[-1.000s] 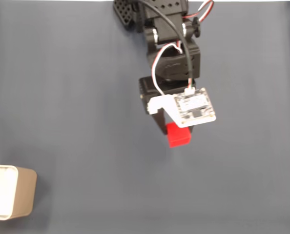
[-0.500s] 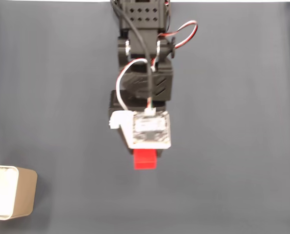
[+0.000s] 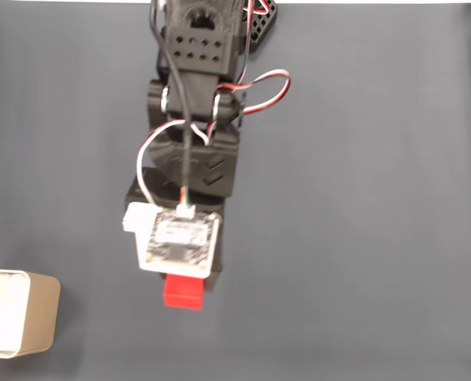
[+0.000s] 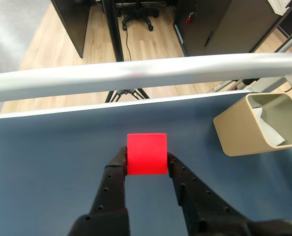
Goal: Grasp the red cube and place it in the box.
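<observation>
Movement: swung leftward and lower in the fixed view since half a second before, arm and red cube [image 3: 182, 292] together, nearer the box [image 3: 39, 313].
Tool [image 4: 146, 161]: clenched on the red cube, one black finger [image 4: 112, 173] pressed against each side face, seen plainly in the wrist view.
Tool in fixed view: mostly hidden beneath a white circuit board [image 3: 178, 242] at the wrist, with the cube poking out past its lower edge.
Red cube: bright, plain, smooth-faced; held between the fingertips above the counter [image 3: 362, 238], whether raised clear or brushing the cloth not certain.
Box: beige, rounded corners, pale inside; at the lower left edge of the fixed view, partly cut off, well apart from the cube.
Box in wrist view: at the right [image 4: 244, 129], open mouth facing up and right, a white sheet inside.
Counter: covered in dark grey-blue cloth, pale rail [image 4: 136, 73] along its far edge in the wrist view.
Wiring: white, red and black cables [image 3: 255, 87] looped along the black arm.
Background: wooden floor and office chair base [image 4: 138, 14] beyond the rail.
</observation>
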{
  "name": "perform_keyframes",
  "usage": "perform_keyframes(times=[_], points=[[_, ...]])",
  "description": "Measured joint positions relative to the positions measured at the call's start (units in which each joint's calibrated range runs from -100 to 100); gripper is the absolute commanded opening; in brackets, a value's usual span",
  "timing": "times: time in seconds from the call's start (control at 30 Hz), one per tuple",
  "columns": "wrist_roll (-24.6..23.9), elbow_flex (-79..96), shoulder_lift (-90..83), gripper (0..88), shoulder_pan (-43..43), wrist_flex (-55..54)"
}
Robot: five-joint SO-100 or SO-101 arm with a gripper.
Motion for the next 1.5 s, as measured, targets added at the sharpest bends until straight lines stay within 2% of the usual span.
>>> perform_keyframes(times=[0.77,1.5], points=[[0.0,-24.1,17.6,2.6,10.3,2.3],[0.0,-43.7,31.4,2.6,16.2,3.7]])
